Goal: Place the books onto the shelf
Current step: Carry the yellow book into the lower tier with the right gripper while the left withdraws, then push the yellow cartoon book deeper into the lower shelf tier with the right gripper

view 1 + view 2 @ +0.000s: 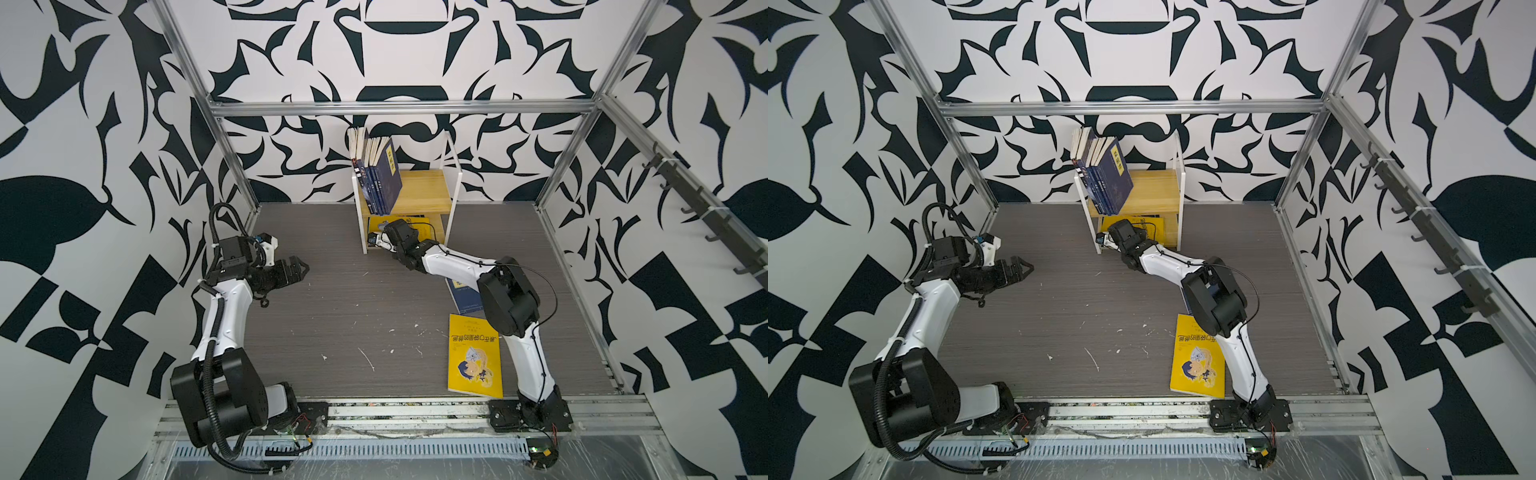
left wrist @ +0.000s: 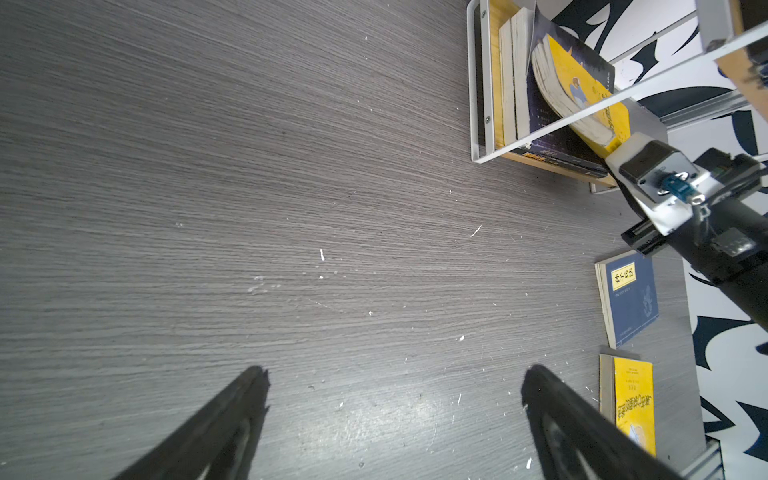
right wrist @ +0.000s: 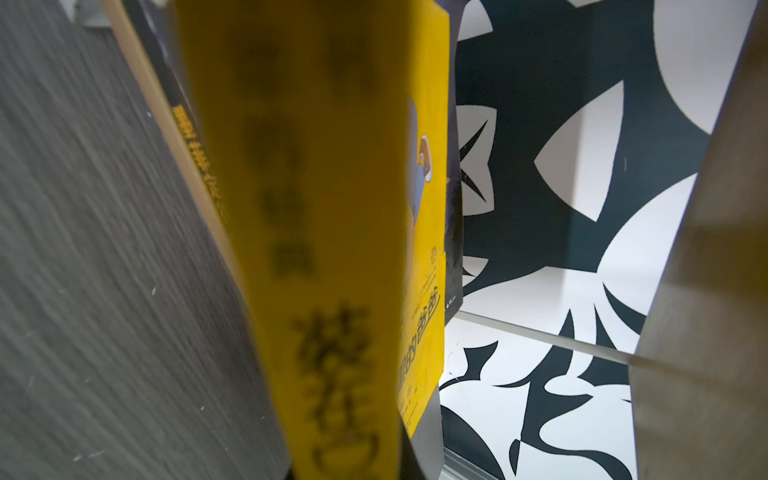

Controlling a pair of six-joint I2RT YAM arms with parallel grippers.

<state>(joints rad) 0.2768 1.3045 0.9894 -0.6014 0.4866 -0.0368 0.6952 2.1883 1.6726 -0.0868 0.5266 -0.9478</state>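
Grasps with the clenched right hand (image 2: pixel 625 139) the near end of a yellow book (image 2: pixel 577 83) tilted inside the lower tier of the shelf (image 1: pixel 424 189) at far centre, long axis running away from the hand into the shelf, with the left hand (image 1: pixel 300 272) spread empty well left.

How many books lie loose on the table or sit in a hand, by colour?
loose yellow book, on the table: 1
loose navy book, on the table: 1
held yellow book, in the right hand: 1
Total: 3
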